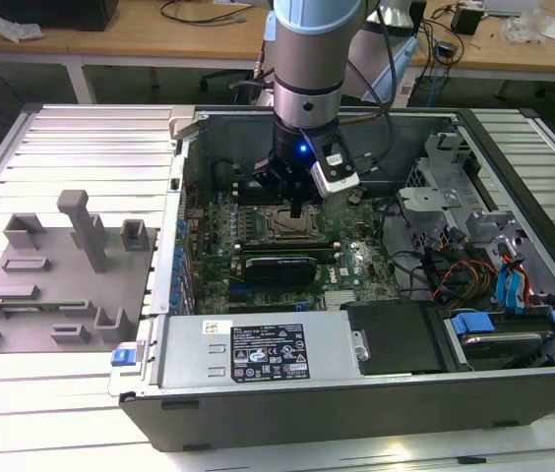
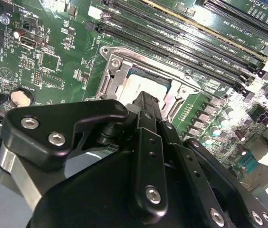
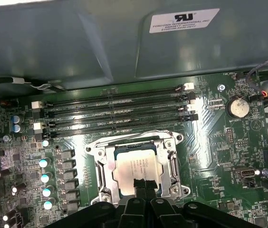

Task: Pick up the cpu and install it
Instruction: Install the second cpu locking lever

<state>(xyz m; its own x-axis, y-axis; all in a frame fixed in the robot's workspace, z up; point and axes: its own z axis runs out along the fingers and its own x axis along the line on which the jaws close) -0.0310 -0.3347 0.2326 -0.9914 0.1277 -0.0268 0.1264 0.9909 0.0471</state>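
The cpu (image 3: 133,168) lies flat inside the bright metal socket frame (image 3: 172,166) of the green motherboard (image 3: 210,142), its silver top facing up. My gripper (image 3: 142,183) stands directly over the chip's near edge, fingers pressed together and shut with nothing between them. In the second wrist view the same black fingers (image 2: 148,102) come down over the cpu (image 2: 135,86) in the socket frame (image 2: 111,78). From the exterior view the gripper (image 1: 298,208) hangs inside the open computer case, right above the socket (image 1: 287,229).
Black memory slots (image 3: 115,114) run beside the socket. A long black expansion card (image 1: 279,267) sits just in front of it. The power supply (image 1: 258,354), drive bay with cables (image 1: 494,285) and case walls close in. A grey holder plate (image 1: 56,285) lies at the exterior view's left.
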